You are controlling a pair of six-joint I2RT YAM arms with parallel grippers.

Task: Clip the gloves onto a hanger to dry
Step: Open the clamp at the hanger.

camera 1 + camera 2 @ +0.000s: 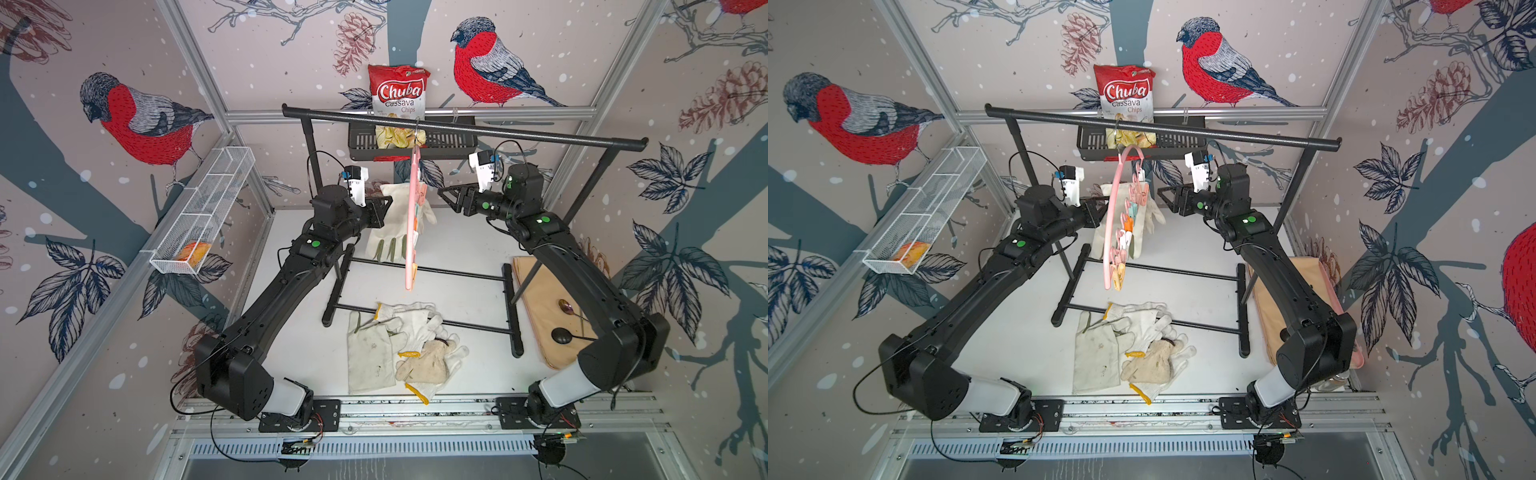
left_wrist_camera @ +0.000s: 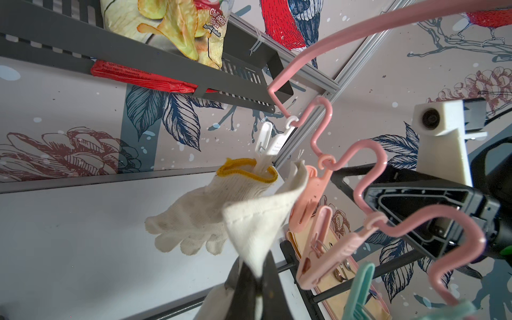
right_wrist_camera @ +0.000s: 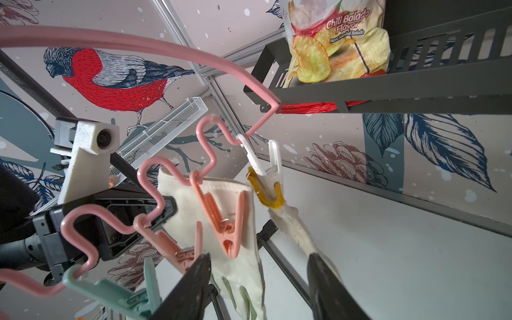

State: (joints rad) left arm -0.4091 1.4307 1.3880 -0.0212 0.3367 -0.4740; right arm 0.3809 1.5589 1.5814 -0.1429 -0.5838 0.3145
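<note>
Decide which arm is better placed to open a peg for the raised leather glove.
Right. The right end effector is open and empty near the orange peg; the left end effector is shut on the leather glove.

Bright even light, soft shadows, fisheye edges, blurry wrist-view foregrounds

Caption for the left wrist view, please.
Left gripper holds a cream glove up beside the pink hanger, where a knitted glove already hangs pegged.
</note>
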